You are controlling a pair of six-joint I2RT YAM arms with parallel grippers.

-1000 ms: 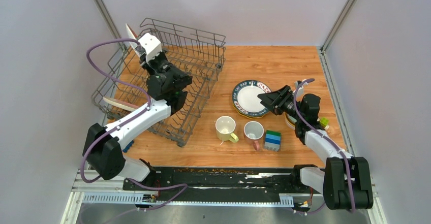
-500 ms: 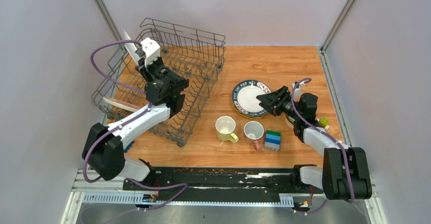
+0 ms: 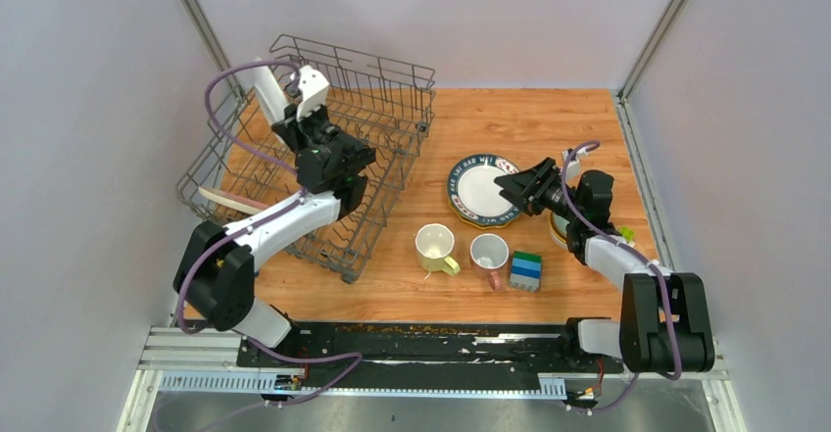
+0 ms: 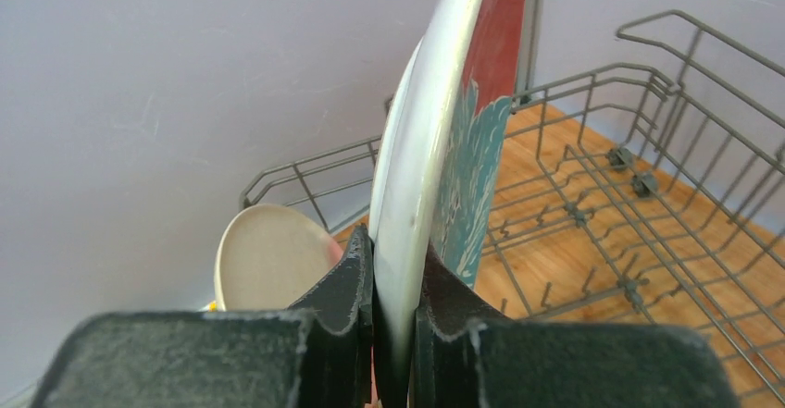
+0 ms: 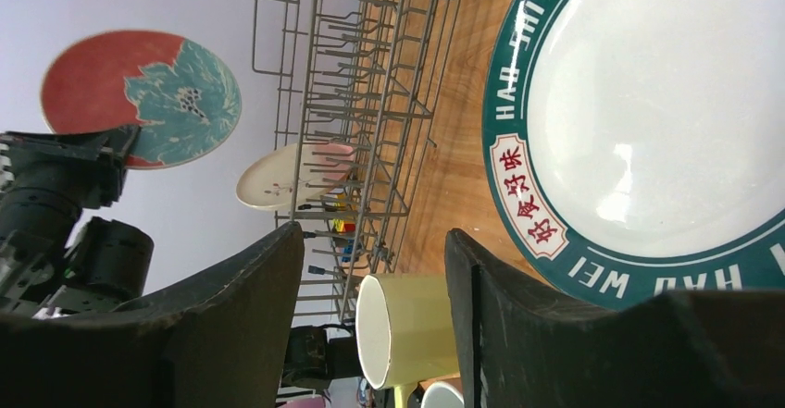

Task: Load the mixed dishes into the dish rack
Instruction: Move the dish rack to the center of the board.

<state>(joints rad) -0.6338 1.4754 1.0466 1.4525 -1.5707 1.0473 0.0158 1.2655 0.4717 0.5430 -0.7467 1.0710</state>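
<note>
While the left gripper (image 4: 393, 269) stands clamped on the rim of the red-and-teal plate (image 4: 435, 149), edge-up over the dish rack (image 3: 387, 89) below it | we judge ceramic stiff, glazed-slippery, chippable; rim hold suits | right gripper (image 5: 372, 241) half open, empty, green-rimmed plate (image 5: 648, 121) just ahead.

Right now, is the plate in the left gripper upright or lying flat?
Upright: the red-and-teal plate is held on edge, pinched at its rim by the left gripper, with nothing under it.
</note>
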